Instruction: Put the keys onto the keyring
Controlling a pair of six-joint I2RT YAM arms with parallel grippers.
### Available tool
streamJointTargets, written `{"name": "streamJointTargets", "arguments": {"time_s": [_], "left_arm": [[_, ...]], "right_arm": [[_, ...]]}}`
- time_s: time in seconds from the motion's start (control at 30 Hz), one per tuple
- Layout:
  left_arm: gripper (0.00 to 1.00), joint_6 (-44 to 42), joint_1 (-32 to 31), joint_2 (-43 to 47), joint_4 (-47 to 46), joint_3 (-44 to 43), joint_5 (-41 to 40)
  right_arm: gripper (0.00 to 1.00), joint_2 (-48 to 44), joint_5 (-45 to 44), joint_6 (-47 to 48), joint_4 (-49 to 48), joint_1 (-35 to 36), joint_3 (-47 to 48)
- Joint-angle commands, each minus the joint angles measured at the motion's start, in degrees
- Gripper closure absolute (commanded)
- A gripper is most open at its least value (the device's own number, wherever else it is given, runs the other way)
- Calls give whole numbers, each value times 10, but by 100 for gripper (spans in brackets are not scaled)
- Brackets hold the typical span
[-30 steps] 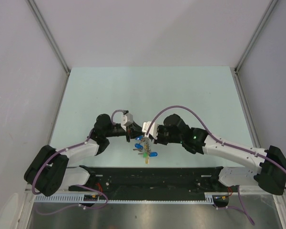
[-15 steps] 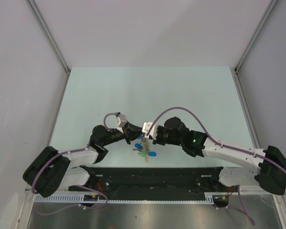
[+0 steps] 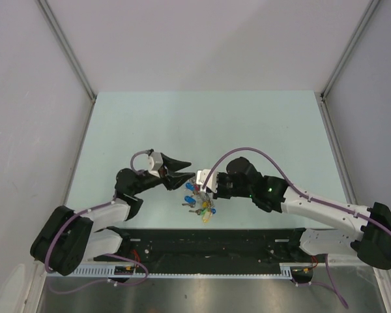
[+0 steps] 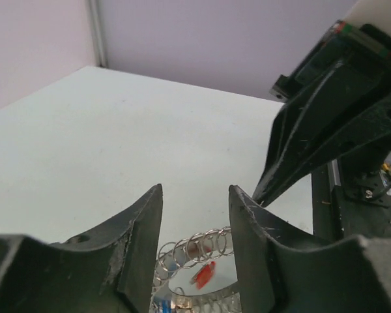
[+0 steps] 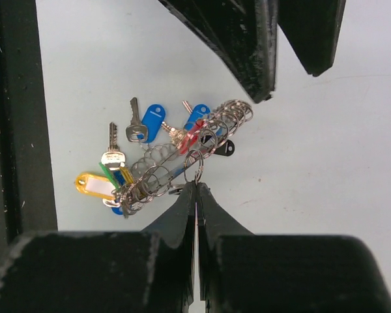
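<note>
In right gripper (image 5: pixel 196 190): coiled silver wire keyring (image 5: pixel 158 171), plastic-headed keys (image 5: pixel 152 119).

left fingers (image 4: pixel 140 242) apart; right fingers (image 5: pixel 176 216) pressed together

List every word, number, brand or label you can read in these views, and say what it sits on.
No text can be read in any view.
Yellow tag: white paper insert, looks blank.
Silver key: any stamp on its head is too small to read.
Blue tags: no writing visible.
Keyring: bare wire, no marking.
</note>
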State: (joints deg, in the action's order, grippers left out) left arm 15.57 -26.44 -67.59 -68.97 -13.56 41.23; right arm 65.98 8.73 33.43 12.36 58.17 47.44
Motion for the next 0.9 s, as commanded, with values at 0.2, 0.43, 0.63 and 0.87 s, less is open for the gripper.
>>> {"name": "streamJointTargets", "arguments": {"time_s": [0.2,0.43,0.63,0.87], "left_arm": [[48,-184,-1,17,261,-116,204],[51,-331,-42,-11,497,-190,184],[57,-357,-54,-19,531,-206,186],[63,-368,-63,-41,554,-222,189]], "right_arm": [[100,-5,12,33,17,-10,51],[100,-6,17,37,21,-10,55],[100,-6,20,37,22,-9,56],[100,-4,27,36,22,-7,57]]}}
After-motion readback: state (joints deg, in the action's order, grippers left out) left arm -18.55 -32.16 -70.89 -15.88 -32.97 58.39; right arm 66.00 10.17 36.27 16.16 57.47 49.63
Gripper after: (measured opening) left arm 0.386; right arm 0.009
